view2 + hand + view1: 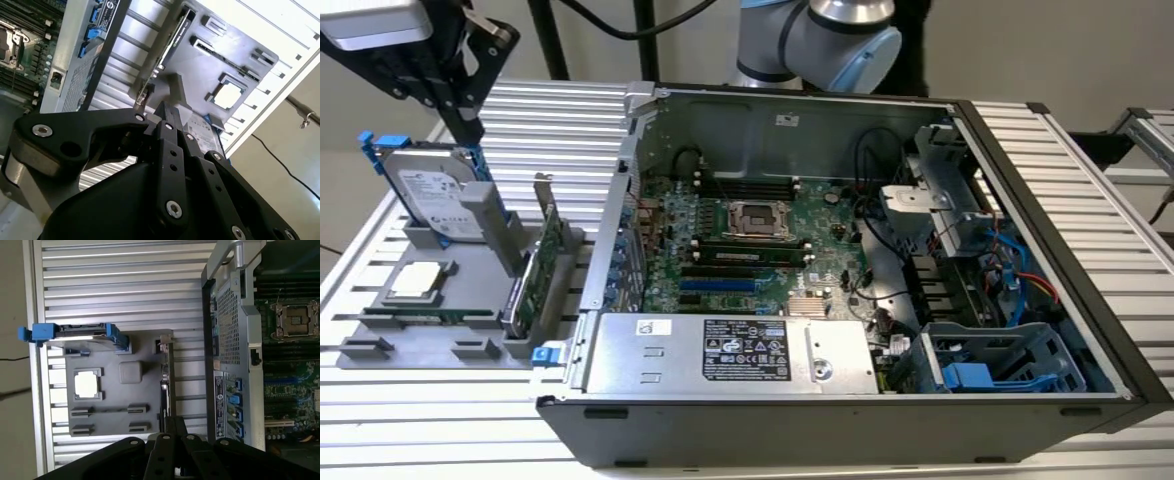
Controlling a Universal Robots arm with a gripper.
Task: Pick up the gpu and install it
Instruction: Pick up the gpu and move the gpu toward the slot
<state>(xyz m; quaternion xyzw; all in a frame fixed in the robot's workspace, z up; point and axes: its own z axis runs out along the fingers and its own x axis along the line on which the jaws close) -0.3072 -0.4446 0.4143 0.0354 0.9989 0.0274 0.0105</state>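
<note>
The end effector (467, 122) hangs empty, its fingers drawn together, above the grey holder (480, 300) on the table (574, 130), beside the open computer case (854, 440). The gpu (544, 262) stands on edge in the holder's slot nearest the case, untouched. The hard drive (434, 190) stands upright close by. From where I stand the risks look plain: closed fingers coming down would strike the card's top edge rather than straddle it, and a skewed pinch on so thin a board could tip it in its slot — or knock the drive.
</note>
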